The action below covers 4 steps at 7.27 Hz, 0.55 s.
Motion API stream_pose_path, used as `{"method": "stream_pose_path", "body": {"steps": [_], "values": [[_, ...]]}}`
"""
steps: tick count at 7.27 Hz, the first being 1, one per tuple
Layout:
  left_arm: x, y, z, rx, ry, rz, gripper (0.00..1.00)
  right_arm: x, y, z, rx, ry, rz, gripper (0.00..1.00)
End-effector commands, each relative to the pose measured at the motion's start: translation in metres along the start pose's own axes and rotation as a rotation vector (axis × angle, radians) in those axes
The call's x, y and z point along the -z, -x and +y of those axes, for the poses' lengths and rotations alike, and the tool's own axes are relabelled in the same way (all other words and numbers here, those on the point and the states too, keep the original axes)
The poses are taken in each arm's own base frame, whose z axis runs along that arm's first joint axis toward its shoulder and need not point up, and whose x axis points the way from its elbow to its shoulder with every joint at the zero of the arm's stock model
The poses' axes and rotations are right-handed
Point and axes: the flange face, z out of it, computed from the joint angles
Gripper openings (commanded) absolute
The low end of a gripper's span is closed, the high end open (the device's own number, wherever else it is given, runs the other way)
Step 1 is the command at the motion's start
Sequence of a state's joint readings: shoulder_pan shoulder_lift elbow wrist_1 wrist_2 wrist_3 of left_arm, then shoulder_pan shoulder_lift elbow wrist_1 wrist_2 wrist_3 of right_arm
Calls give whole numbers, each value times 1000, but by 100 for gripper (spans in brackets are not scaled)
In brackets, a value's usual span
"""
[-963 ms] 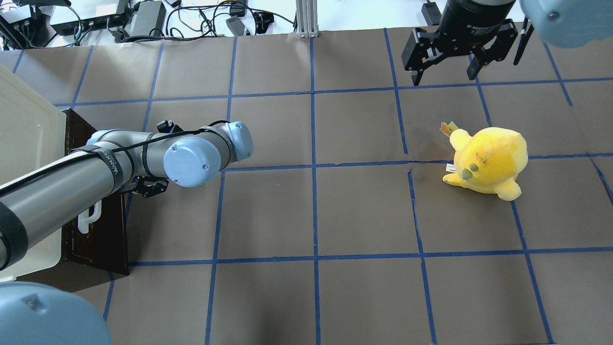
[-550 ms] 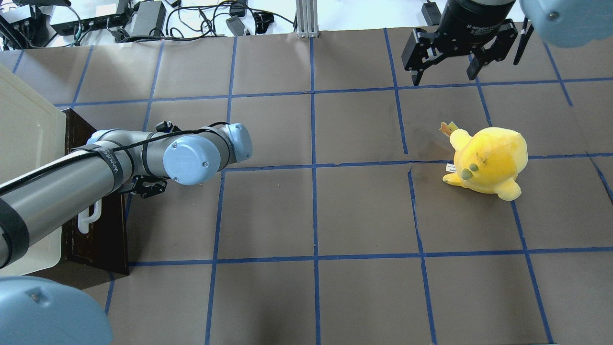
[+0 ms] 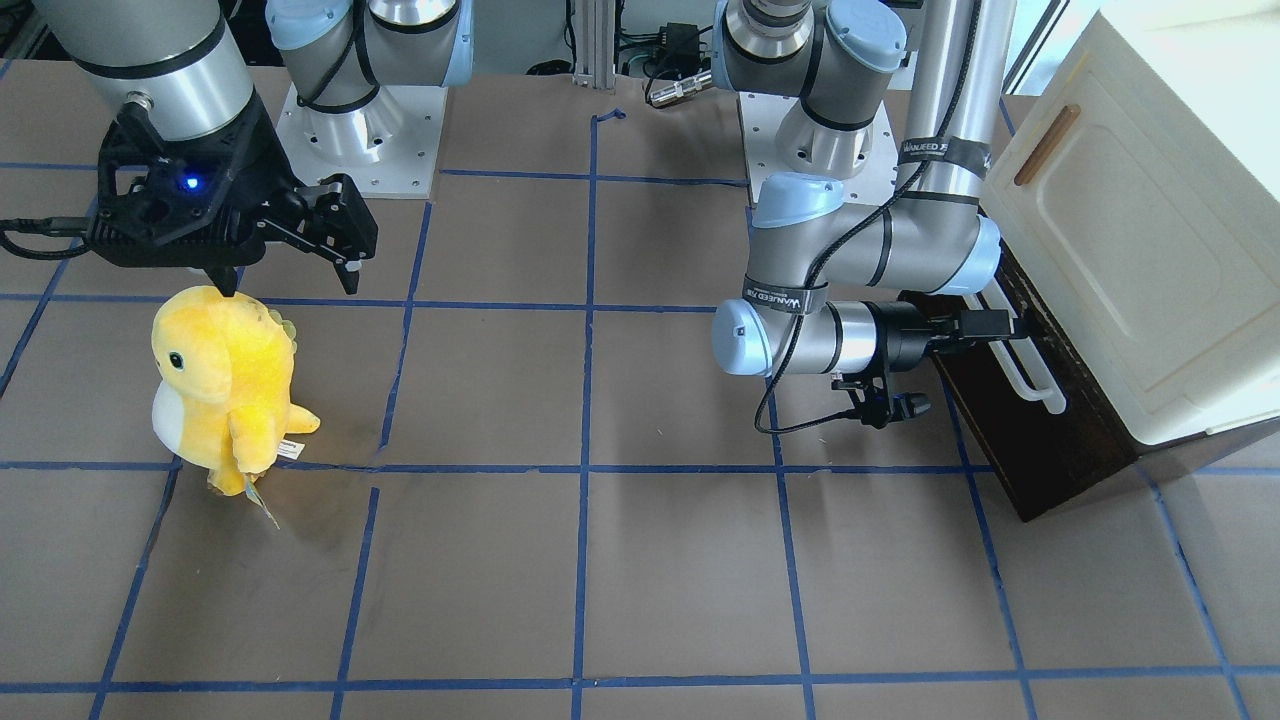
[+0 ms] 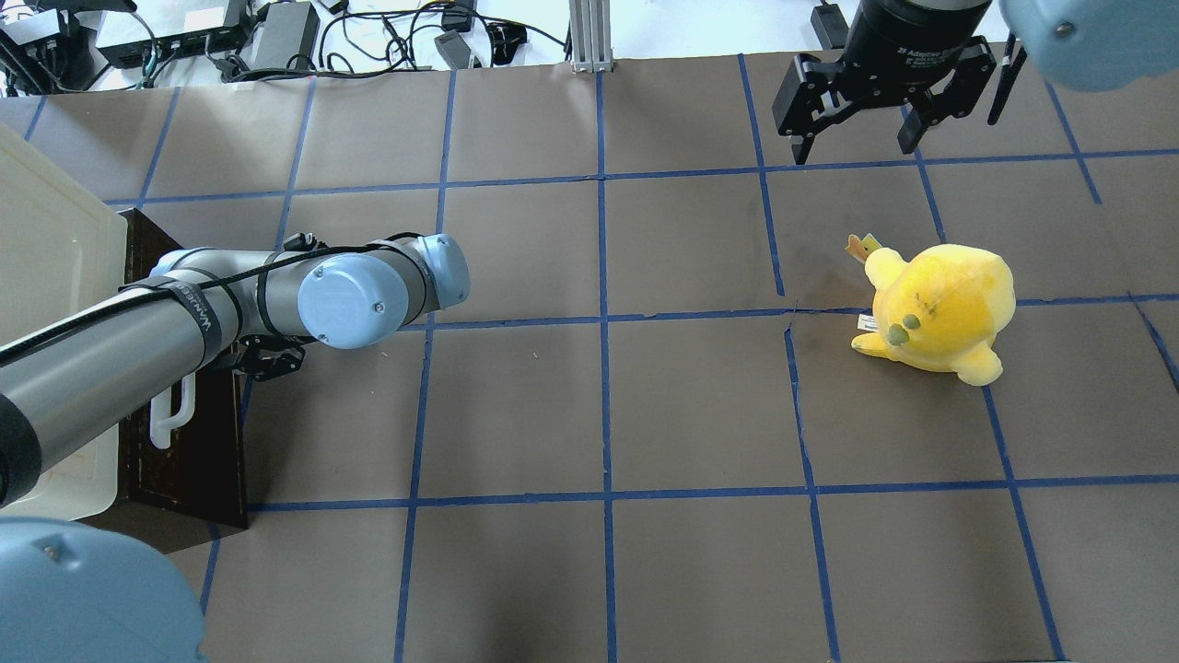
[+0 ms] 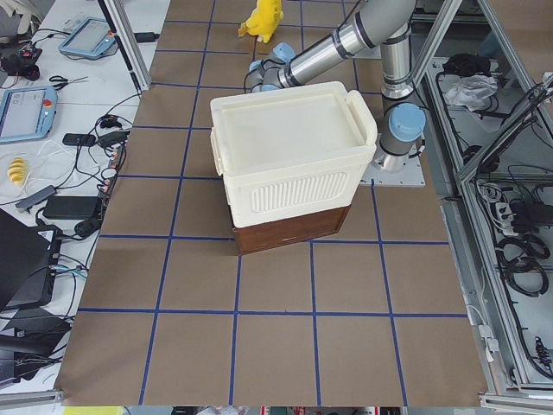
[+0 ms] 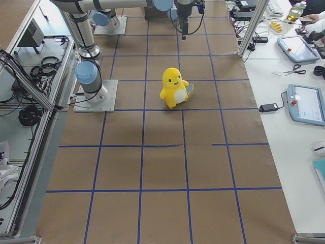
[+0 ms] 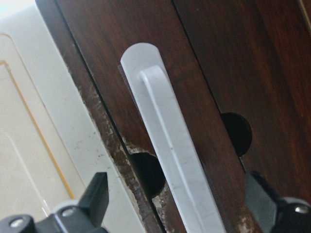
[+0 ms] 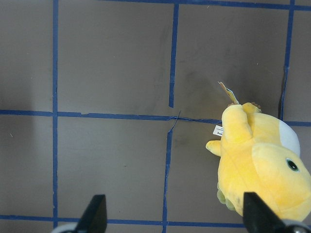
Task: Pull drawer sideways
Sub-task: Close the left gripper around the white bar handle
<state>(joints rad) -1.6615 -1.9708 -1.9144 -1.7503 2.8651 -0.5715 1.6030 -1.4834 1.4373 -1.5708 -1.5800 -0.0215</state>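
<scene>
At the left edge of the overhead view, the dark brown drawer (image 4: 203, 451) is seen beneath a cream cabinet (image 4: 55, 230). In the left wrist view, its white bar handle (image 7: 170, 145), slanting from upper left to lower right, is straddled by the spread, empty left gripper (image 7: 177, 199). The right gripper (image 4: 852, 129), likewise spread and empty, is held far off at upper right.

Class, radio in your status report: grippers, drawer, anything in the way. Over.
Left gripper open, astride the white bar handle. Right gripper open, empty. Drawer looks not yet pulled. Yellow plush toy far off, not in the way.
</scene>
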Motion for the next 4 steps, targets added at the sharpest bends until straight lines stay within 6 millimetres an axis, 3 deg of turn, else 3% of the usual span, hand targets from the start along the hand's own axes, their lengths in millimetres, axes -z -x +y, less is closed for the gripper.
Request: {"method": "stream_pose_path", "body": {"steps": [1,2,3,4], "values": [[-2,-4,-2,3,0,-13,55,0,0,0,0,0,0,100],[-2,-7,-3,1,-1,-14,28,0,0,0,0,0,0,100],[-2,-10,-5,-2,2,-13,15,0,0,0,0,0,0,100],[-2,-11,-5,-2,5,-9,12,0,0,0,0,0,0,100]]}}
